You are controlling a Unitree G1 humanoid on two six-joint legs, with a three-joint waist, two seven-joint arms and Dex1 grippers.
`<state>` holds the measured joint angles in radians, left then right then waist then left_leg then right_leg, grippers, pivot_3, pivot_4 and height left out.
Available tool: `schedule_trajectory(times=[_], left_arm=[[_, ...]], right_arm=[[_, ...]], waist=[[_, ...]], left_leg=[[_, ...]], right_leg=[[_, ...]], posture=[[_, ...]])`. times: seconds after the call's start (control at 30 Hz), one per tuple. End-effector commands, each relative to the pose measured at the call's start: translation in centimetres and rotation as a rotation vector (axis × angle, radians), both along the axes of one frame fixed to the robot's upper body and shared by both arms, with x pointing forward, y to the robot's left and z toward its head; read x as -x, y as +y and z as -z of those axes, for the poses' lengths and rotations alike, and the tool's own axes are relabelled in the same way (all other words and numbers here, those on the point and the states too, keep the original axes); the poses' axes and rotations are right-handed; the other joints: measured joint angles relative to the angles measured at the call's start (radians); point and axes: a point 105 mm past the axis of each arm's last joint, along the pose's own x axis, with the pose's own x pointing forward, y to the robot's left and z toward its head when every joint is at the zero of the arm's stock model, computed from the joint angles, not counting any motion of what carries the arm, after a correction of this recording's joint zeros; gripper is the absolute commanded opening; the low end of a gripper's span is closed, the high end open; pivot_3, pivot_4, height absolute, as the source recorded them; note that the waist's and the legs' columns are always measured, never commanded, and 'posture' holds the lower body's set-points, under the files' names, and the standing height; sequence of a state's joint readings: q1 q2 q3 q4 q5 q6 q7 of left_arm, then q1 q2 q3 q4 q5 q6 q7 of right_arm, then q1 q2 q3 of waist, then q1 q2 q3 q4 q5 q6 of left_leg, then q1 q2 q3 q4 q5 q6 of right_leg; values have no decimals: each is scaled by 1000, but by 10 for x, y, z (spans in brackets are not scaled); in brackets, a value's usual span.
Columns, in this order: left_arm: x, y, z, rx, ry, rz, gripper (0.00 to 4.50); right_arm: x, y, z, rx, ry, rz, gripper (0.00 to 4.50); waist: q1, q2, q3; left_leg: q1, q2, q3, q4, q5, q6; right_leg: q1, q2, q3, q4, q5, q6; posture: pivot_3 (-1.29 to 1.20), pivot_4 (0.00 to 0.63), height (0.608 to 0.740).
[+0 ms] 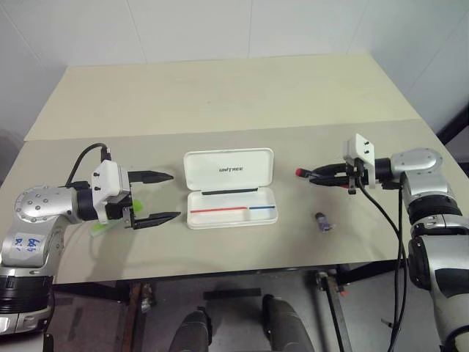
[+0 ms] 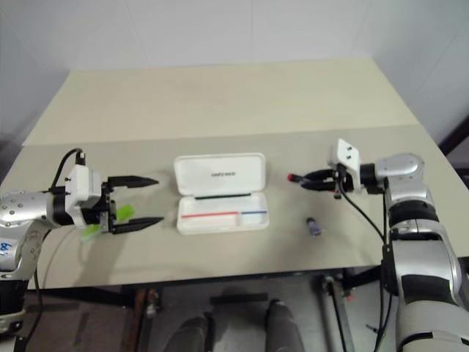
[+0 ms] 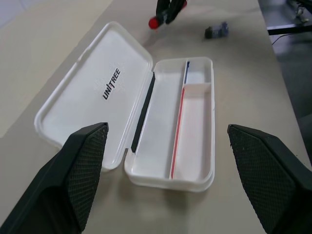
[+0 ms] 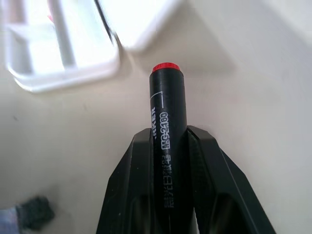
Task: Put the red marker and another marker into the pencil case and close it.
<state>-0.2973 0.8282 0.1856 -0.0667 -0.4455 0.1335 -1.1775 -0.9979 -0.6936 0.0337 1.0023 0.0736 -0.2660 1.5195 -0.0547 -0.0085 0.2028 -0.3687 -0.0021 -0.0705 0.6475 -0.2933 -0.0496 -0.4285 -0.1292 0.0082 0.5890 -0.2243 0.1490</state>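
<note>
I am gripping the red marker in my right pincer, its slim black barrel clamped between the ribbed fingers and its red end pointing out ahead toward the open pencil case, which is lying well beyond the tip on the worktop. My left pincer is hanging wide open and holding nothing, the case sitting just ahead of it and the chunky lime-green marker lying just behind its fingers. Neither marker is resting in the smooth, white, round-cornered case, so I am judging both placements and the closing as left to do.
</note>
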Motion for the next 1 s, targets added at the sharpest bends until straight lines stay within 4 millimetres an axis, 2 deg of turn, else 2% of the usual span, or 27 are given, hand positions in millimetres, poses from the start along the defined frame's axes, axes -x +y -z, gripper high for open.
schedule_trajectory(times=[0.03,0.2,0.27,0.37,0.43,0.7,1.0], left_arm=[[1,6,-3,-12,-30,-10,4184],[1,8,2,-10,-24,-19,4184],[2,8,3,-9,-22,-20,4184],[6,9,5,-1,-20,-31,4184],[8,10,6,4,-20,-43,4184],[13,12,7,14,-25,-87,4184],[17,12,9,28,-24,-121,4184]], right_arm=[[25,13,-20,8,-9,-154,584],[61,53,-24,-52,38,-295,584],[69,64,-24,-76,49,-315,584],[82,98,-16,-148,78,-352,584],[88,112,-11,-166,88,-361,584],[84,148,-5,-178,61,-357,584],[65,181,3,-84,-60,-406,584]], waist=[[4,0,0],[13,0,0],[15,0,0],[19,0,0],[20,0,0],[28,-1,0],[24,-1,0]], left_leg=[[0,0,0,0,0,0],[-1,0,0,1,-2,0],[-1,0,0,1,-2,0],[0,1,0,1,-2,0],[1,1,0,2,-2,0],[0,1,0,3,-2,0],[0,1,0,2,-2,0]], right_leg=[[0,0,0,0,0,0],[0,0,0,0,0,0],[-1,0,0,0,0,0],[0,0,0,-2,-1,0],[-1,1,0,-1,-1,-1],[-1,0,0,-1,-1,-1],[-2,1,-1,-1,-1,-1]], posture=[[0,150,740],[0,150,740],[0,150,740],[0,150,740],[0,150,740],[0,150,740],[0,150,740]])
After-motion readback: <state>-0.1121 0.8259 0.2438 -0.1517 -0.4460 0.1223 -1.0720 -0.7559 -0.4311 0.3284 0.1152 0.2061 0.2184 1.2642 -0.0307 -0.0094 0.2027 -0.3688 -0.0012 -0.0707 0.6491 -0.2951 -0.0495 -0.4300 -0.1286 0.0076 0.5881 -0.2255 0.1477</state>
